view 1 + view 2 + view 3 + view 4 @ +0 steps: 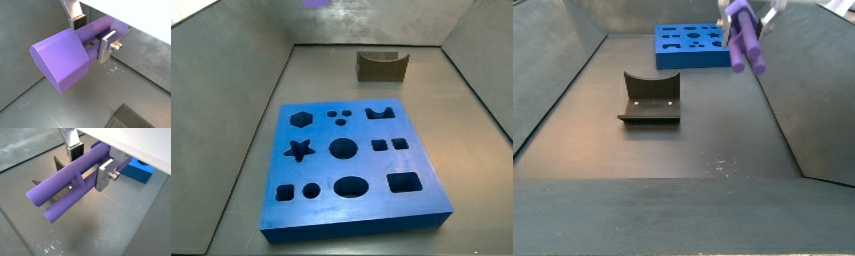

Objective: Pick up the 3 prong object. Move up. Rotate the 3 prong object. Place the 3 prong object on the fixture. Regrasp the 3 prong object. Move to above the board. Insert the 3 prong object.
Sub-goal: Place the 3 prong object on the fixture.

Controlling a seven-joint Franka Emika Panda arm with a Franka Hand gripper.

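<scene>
High above the floor, my gripper (pixel 90 163) clamps the 3 prong object (pixel 67 190); I should rotate slowly, keeping grip firm, before the fixture (pixel 649 99).

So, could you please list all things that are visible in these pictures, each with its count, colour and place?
3 prong object: one, light purple, held in the air between the gripper's fingers, above the floor.
Board: one, bright blue with shaped cut-outs, flat on the floor.
Fixture: one, dark olive-brown, on the floor, apart from the board.
Gripper: one, silver fingers with dark pads, raised, shut on the 3 prong object.
</scene>
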